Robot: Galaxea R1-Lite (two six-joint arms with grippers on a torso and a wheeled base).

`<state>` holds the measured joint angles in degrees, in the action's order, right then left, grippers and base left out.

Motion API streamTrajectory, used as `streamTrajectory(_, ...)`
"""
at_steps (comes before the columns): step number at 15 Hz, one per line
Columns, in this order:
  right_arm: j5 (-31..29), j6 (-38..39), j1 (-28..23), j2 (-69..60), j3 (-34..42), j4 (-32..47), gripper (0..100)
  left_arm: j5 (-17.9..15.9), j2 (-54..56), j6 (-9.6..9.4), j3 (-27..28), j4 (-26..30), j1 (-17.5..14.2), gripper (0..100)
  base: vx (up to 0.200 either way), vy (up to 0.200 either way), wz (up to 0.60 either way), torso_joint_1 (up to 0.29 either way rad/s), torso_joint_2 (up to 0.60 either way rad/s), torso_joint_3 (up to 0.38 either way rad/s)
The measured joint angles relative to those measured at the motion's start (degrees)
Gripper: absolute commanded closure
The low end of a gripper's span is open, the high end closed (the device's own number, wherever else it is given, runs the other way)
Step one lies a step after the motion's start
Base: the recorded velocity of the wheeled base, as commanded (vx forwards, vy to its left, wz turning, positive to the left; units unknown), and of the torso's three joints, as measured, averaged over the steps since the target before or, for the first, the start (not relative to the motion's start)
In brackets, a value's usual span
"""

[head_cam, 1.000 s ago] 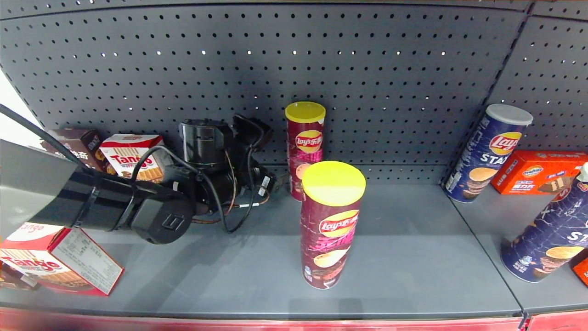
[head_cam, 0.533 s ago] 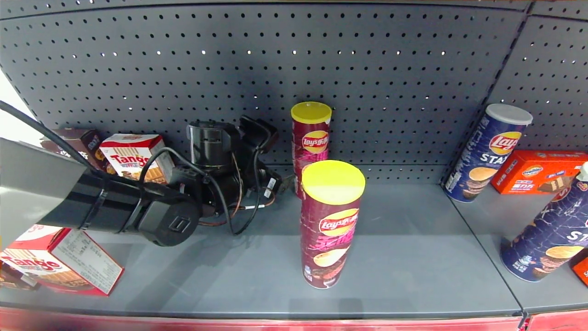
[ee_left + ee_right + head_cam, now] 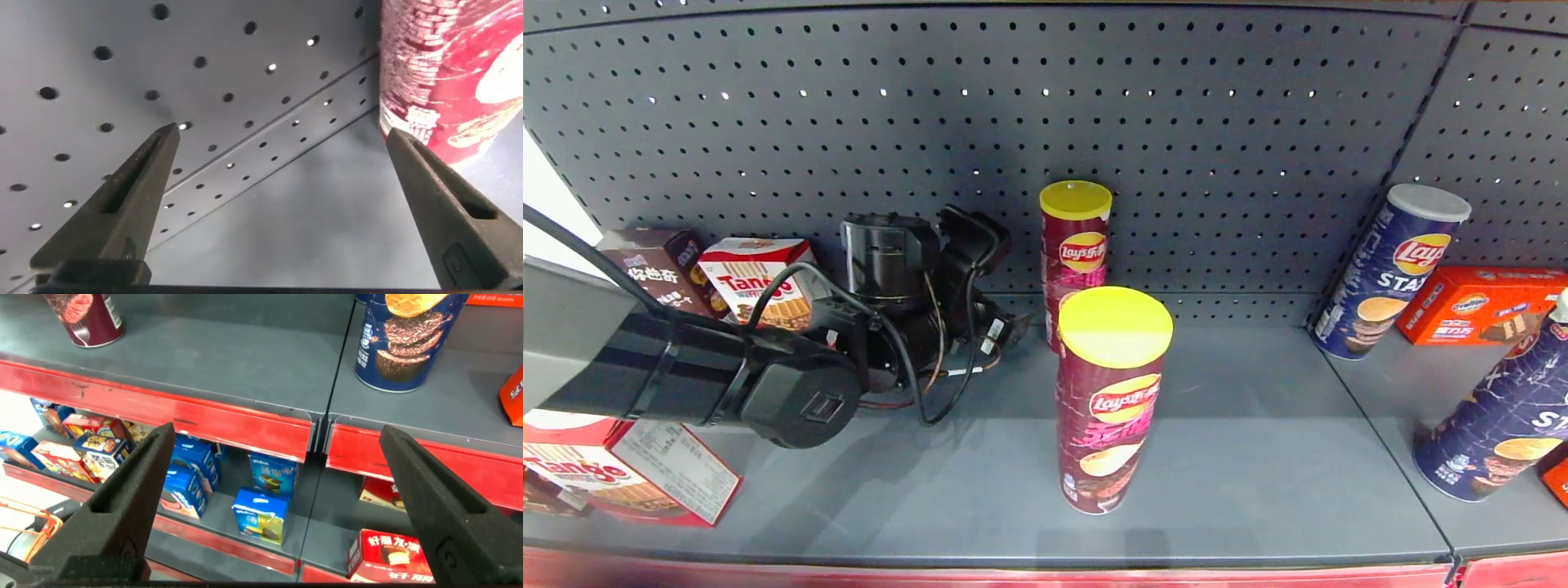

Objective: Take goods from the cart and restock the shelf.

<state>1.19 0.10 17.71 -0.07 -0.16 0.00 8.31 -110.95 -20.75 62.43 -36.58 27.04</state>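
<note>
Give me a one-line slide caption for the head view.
Left gripper open over the grey shelf beside the rear maroon chip can; a second maroon can stands in front.

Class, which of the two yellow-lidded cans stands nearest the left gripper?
The rear can, by the pegboard beside the left gripper; the front can stands farther forward.

I see a grey shelf deck (image 3: 1241,457) carrying one maroon chip can (image 3: 1107,408) upright near centre, a second maroon chip can (image 3: 1074,237) behind it at the pegboard (image 3: 931,122), wafer boxes (image 3: 760,273) at left, and blue chip cans (image 3: 1388,278) and an orange box (image 3: 1478,306), possibly biscuits, at right.
</note>
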Motion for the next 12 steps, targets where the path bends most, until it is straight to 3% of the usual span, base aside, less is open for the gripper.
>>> streamTrajectory(4, 0.00, 0.00, 0.00, 0.00, 0.02, 0.00, 0, 0.02, 1.13, 0.11, -0.83, 0.05, 0.16, 0, 0.000, 0.000, 0.00, 0.000, 0.00, 0.000)
streamTrajectory(7, 0.00, 0.00, 0.01, 0.00, 0.02, 0.00, 0, 0.35, 4.78, 0.50, -4.44, -0.44, 0.94, 0, 0.000, 0.000, 0.00, 0.000, 0.00, 0.000)
streamTrajectory(12, 0.02, 0.00, 0.01, 0.00, 0.00, 0.00, 0, 0.88, 16.79, 2.94, -13.40, -2.90, 5.38, 0, 0.000, 0.000, 0.00, 0.000, 0.00, 0.000)
